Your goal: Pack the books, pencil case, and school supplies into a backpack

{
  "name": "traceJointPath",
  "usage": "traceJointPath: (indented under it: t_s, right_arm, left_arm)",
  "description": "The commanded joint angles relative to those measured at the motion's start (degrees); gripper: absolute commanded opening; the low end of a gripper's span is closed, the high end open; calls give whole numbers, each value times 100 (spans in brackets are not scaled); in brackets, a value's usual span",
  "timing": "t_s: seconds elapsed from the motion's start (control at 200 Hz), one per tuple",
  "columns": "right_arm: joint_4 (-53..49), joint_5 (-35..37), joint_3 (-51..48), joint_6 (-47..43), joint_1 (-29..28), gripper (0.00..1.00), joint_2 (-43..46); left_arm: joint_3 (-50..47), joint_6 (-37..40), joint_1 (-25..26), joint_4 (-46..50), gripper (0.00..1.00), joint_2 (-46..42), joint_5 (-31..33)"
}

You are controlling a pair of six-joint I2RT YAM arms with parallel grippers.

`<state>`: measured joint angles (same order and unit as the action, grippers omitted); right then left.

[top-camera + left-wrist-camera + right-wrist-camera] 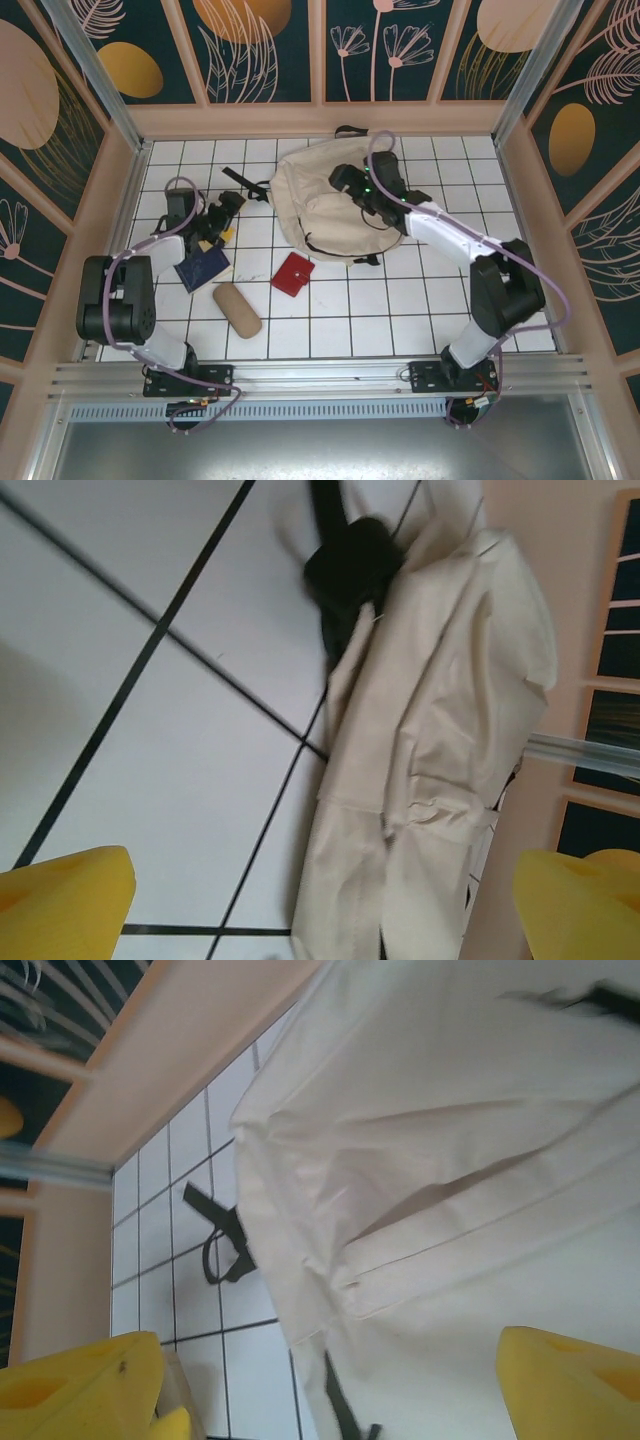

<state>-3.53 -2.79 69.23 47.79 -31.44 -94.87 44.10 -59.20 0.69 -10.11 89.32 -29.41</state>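
Observation:
The beige backpack (310, 205) lies flat at the back centre of the tiled table. My right gripper (345, 183) hovers over its upper right part, open; in the right wrist view the yellow fingertips (80, 1385) stand wide apart above the backpack's fabric (450, 1160) with nothing between them. My left gripper (225, 212) is left of the backpack, open and empty over white tile (320, 920), with the backpack (440, 730) ahead of it. The navy books (200, 270) lie just to the front side of it, partly under the arm. The red school supplies square (293, 273) and the tan pencil case (237, 309) lie nearer the front.
A black strap (240, 185) trails from the backpack's left side onto the tiles, also seen as a dark strap (350, 565) and a looped strap (225, 1245). Low peach walls (320, 120) enclose the table. Bare tiles (400, 300) lie front right.

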Motion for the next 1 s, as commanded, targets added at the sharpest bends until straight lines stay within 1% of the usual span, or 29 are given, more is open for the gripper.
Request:
traceJointPath:
  t_s: [0.0, 0.055, 0.165, 0.245, 0.355, 0.45, 0.5, 0.545, 0.585, 0.666, 0.696, 0.771, 0.851, 0.996]
  right_arm:
    - [-217, -197, 677, -524, -470, 85, -521]
    - [-394, -237, 1068, -741, -701, 84, -846]
    - [-782, -307, 1945, -1202, -1177, 82, -1580]
    - [-1111, -357, 2722, -1573, -1503, 81, -2234]
    - [-1816, -458, 4125, -2119, -1893, 74, -3313]
    - [-2545, -470, 5550, -2592, -2186, 68, -4262]
    - [-2849, -548, 6205, -2802, -2308, 64, -4663]
    - [-3021, -556, 6591, -2913, -2418, 62, -4954]
    - [-3011, -548, 6720, -2988, -2489, 59, -5093]
    - [-2858, -467, 6649, -3090, -2608, 53, -5193]
    - [-2798, -429, 6594, -3152, -2642, 49, -5209]
    - [-2707, -380, 6501, -3337, -2739, 43, -5250]
    - [-2640, -428, 6416, -3563, -2819, 41, -5293]
    - [-2612, -360, 6316, -3706, -2892, 41, -5425]
  left_arm:
    - [226, 754, -184, 1087, 99, -688, 839]
    - [95, 804, -405, 1225, 98, -940, 948]
    - [-307, 931, -1011, 1413, 98, -1355, 985]
    - [-493, 1022, -1296, 1596, 99, -1606, 1080]
    - [-696, 980, -1531, 1866, 99, -1912, 1510]
    - [-894, 891, -1765, 1987, 99, -2117, 1842]
    - [-962, 890, -1848, 2099, 99, -2191, 2147]
    - [-1006, 891, -1891, 2206, 99, -2261, 2424]
    - [-1078, 922, -1938, 2232, 99, -2319, 2547]
    - [-1163, 919, -1989, 2251, 99, -2390, 2628]
    - [-1188, 912, -1989, 2242, 98, -2400, 2620]
    - [-1219, 867, -1991, 2181, 99, -2384, 2537]
    - [-1219, 816, -1987, 2103, 99, -2325, 2399]
    - [-1261, 737, -1993, 2010, 98, -2261, 2273]
